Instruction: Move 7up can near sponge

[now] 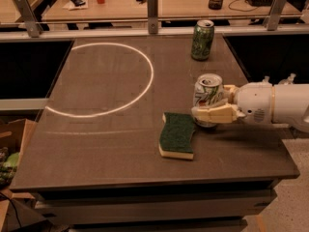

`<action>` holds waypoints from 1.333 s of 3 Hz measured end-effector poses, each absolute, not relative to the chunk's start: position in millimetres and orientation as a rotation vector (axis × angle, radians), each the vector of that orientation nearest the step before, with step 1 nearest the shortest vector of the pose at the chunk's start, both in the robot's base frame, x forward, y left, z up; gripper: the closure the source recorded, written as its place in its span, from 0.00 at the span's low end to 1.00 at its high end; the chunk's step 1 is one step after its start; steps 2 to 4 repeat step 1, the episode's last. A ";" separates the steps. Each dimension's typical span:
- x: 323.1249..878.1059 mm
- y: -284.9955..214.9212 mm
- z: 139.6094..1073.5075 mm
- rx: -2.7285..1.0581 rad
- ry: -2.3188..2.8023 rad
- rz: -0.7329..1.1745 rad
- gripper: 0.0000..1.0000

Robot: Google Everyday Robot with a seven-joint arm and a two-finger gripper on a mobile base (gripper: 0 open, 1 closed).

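Note:
The 7up can (207, 92) is pale white-silver with green lettering and a silver top. It stands upright on the dark table, just right of the sponge (177, 135). The sponge has a dark green top and a pale yellow base and lies flat near the table's front. My gripper (211, 108) reaches in from the right on a white arm. Its cream fingers (216, 114) are shut around the lower part of the 7up can. The can's base shows below the fingers.
A darker all-green can (202, 40) stands at the table's back right. A white circle (101, 79) is drawn on the table's left half. A rail with metal posts (152, 6) runs behind the table. A desk with clutter lies beyond it.

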State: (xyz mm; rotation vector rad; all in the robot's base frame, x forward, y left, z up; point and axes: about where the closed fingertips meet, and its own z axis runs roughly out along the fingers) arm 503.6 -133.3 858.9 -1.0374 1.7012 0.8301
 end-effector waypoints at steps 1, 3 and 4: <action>501.7 -131.3 856.4 -1.042 1.702 0.832 0.84; 501.7 -131.3 856.4 -1.042 1.702 0.832 0.84; 501.7 -131.3 856.4 -1.042 1.702 0.832 0.84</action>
